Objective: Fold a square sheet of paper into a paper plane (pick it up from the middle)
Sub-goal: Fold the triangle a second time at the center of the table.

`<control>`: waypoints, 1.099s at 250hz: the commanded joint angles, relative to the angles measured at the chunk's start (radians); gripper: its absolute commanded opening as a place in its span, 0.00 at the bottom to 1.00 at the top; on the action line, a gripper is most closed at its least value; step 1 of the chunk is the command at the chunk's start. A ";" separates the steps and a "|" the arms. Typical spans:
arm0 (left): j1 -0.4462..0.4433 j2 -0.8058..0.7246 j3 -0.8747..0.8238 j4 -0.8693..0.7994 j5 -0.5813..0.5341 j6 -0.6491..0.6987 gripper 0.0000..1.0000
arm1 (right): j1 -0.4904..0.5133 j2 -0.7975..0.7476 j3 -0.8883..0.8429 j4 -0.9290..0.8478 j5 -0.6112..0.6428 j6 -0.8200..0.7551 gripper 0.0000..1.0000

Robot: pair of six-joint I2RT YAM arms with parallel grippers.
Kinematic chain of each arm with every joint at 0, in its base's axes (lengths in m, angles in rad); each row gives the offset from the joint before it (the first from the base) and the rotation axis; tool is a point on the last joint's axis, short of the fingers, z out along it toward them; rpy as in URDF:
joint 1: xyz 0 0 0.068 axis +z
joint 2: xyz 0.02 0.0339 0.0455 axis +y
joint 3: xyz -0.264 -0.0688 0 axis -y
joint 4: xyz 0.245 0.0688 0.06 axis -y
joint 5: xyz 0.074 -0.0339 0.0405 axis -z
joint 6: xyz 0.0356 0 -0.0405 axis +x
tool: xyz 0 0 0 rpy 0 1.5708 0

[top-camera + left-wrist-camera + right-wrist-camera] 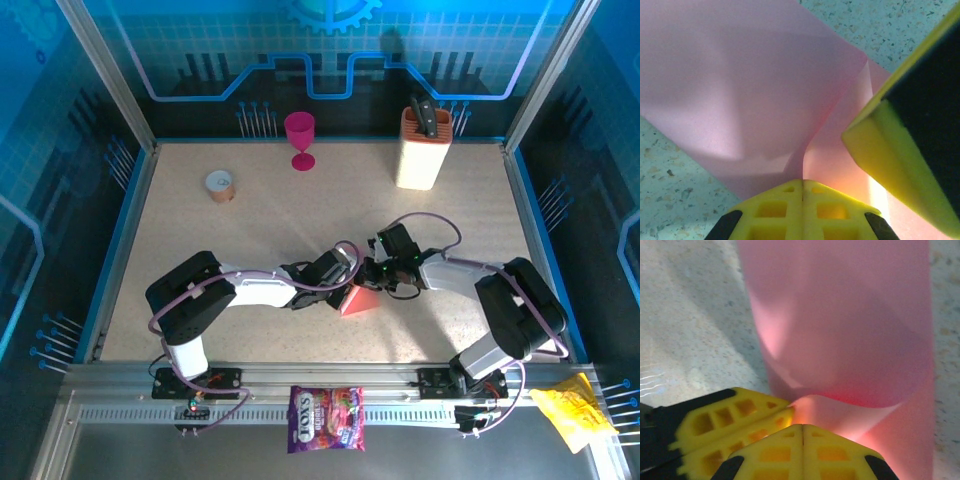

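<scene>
Left claw (802, 182), right claw (802, 426) on paper (355, 300)

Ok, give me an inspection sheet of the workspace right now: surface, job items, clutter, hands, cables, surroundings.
Surface: speckled beige table, no spills seen.
Job's things: square sheet of paper, salmon pink, bent and held between the two hands near the front middle; not yet a plane.
Clutter: magenta goblet and cream knife block upright at the back; small roll back left; candy bag and yellow wrapper on the front rail.
Hands: left hand shut on the paper; right hand shut on the paper; their tips sit close together.
Cables: purple cables looped over both arms.
Surroundings: blue printed walls, aluminium frame.
</scene>
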 commanded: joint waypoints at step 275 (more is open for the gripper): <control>-0.014 0.043 -0.025 -0.045 0.009 -0.014 0.00 | -0.085 0.072 -0.096 0.094 0.005 -0.034 0.00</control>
